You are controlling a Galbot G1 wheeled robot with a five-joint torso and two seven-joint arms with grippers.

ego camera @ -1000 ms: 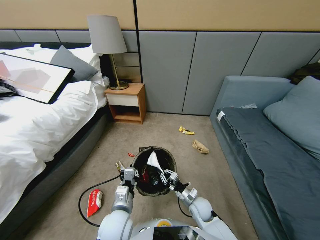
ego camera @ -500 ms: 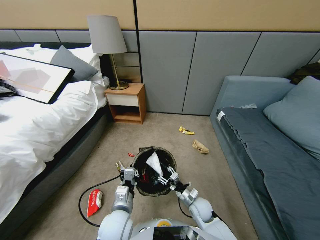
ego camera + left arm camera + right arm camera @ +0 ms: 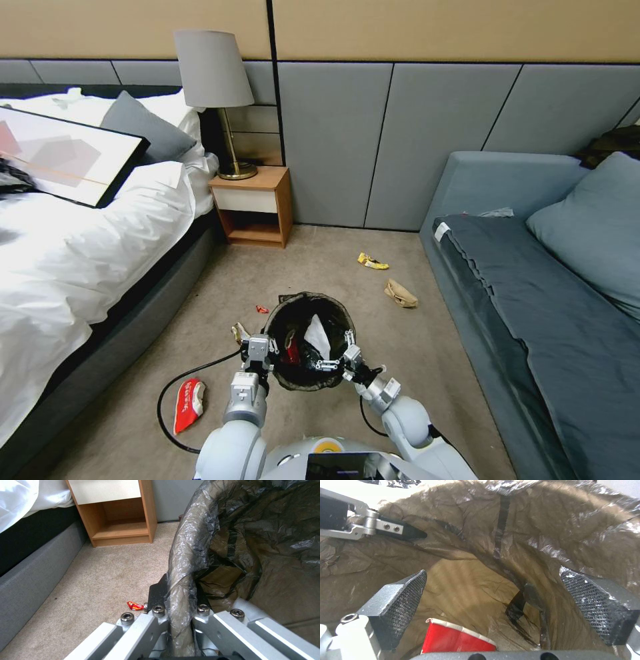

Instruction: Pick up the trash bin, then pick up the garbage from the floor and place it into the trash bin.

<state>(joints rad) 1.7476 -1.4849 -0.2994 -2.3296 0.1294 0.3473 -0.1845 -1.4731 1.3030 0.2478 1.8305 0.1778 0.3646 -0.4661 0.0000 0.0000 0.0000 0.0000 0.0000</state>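
Trash bin (image 3: 309,341), lined with a dark bag folded over its rim, at mid-floor between bed (image 3: 80,267) and sofa (image 3: 533,280), just ahead of the robot's torso. Left gripper (image 3: 257,351) clamped on the bin's left rim; in the left wrist view, one finger outside and one inside the bagged rim (image 3: 181,580), jaws closed on the plastic. Right gripper (image 3: 338,358) over the bin's right-near rim, pointing into the mouth, jaws apart and holding nothing; in the right wrist view, two textured pads (image 3: 403,597) spread wide over the bag's interior, with the far-off left gripper (image 3: 376,528) pinching the opposite rim. Inside the bin: white tissue (image 3: 318,335) just let go and still falling, red wrapper (image 3: 453,637) at the bottom.

On the carpet (image 3: 320,260): small red scrap (image 3: 262,309) just beyond the bin's left edge; a small packet (image 3: 239,331) beside the left gripper; red-and-white wrapper (image 3: 189,403) near the bed's base, next to a black cable (image 3: 175,387) looping across the floor; yellow wrapper (image 3: 373,261) and crumpled brown paper (image 3: 400,293) near the sofa's left edge. Nightstand (image 3: 253,207) with lamp (image 3: 217,93) in the corner by the bed head. Open carpet beyond the bin up to the wall panels; narrower strips along bed base and sofa front.
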